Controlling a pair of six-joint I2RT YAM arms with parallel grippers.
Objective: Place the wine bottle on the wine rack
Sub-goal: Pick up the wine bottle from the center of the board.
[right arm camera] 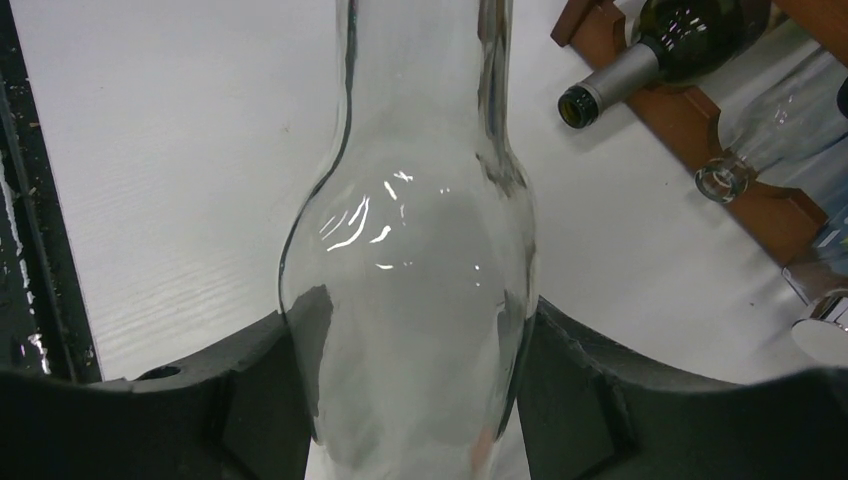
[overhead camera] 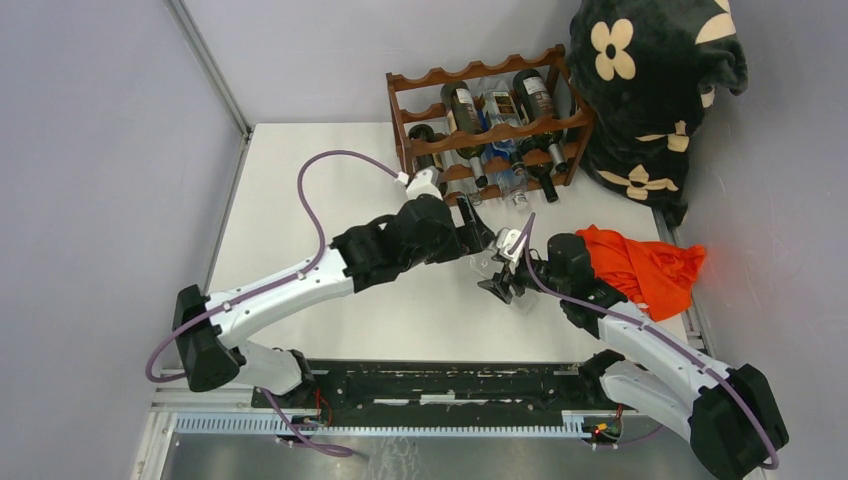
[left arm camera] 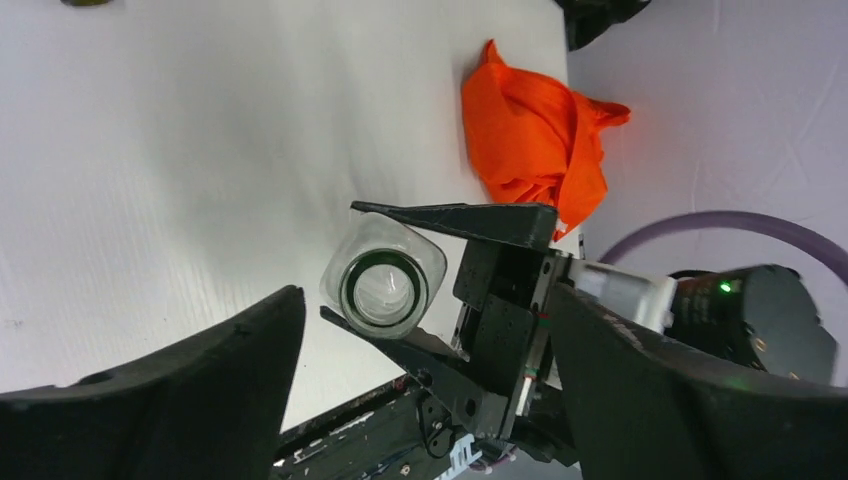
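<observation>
Right gripper (right arm camera: pixel 415 330) has the wine bottle (right arm camera: pixel 420 250)! It's a clear glass one, and both black fingers press against its wide body, one on each side, jaws about two-thirds open. The neck points away from that wrist, toward the left gripper (left arm camera: pixel 425 305).

The left one stands well open. Its two fingers are spread wide with the bottle's neck between them, and its camera looks straight down the bottle's round mouth.

The bottle sits over the middle of the white table (overhead camera: pixel 300 200), just in front of the wine rack (overhead camera: pixel 500 132) and not on it. Whether its base touches the tabletop, I cannot tell.

The reddish-brown rack stands at the far edge, loaded with dark and clear bottles. One dark bottle (right arm camera: pixel 650 60) pokes its foil-wrapped neck out at the front. An orange cloth (overhead camera: pixel 645 265) lies crumpled just right of the right arm, and a black flowered blanket (overhead camera: pixel 650 70) is heaped at the far right.
</observation>
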